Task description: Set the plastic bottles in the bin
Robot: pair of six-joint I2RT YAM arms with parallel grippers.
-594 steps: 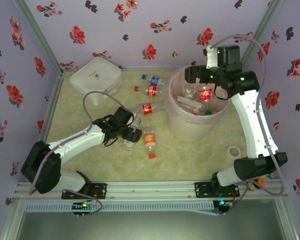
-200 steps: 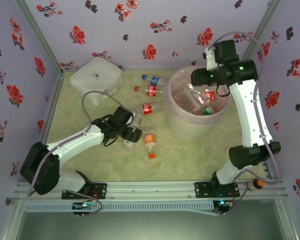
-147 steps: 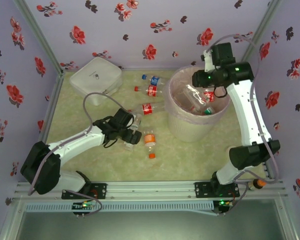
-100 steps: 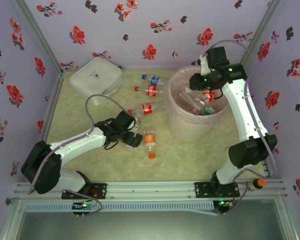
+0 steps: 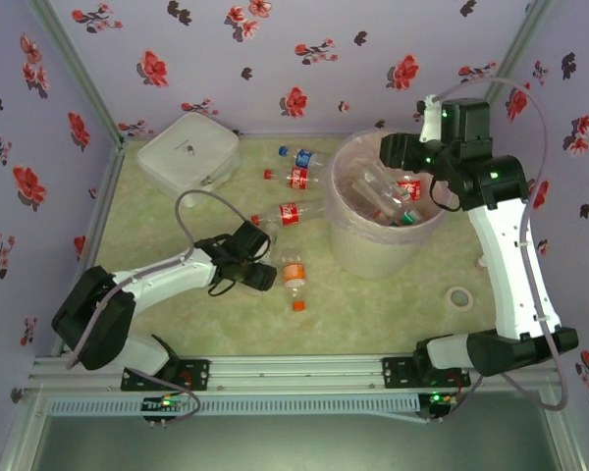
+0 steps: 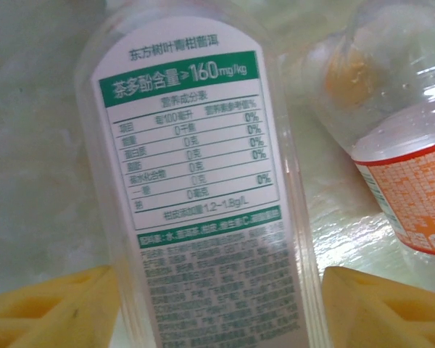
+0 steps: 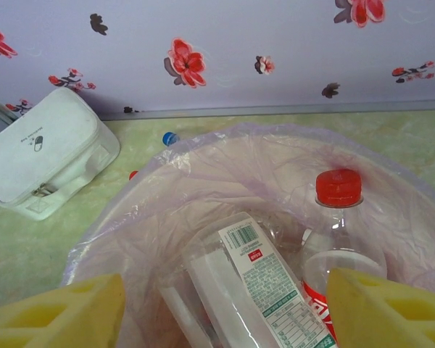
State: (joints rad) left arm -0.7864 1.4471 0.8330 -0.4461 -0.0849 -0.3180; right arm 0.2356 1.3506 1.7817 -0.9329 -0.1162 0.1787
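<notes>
Your right hand (image 7: 225,308) hangs spread and empty above the bin (image 5: 346,240), while your left hand (image 5: 259,271) has narrowed around the green-labelled bottle (image 6: 203,181) on the counter (image 5: 373,304), so the next pickup looks close, though you cannot tell whether it grips yet.

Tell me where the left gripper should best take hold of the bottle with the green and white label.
Take the green-labelled bottle by its broad labelled body, from above. It seems to lie flat on the table, label up, its length running between the left gripper's yellow fingers, which flank it. The orange-labelled bottle lies close beside one finger, so descend straight.
</notes>
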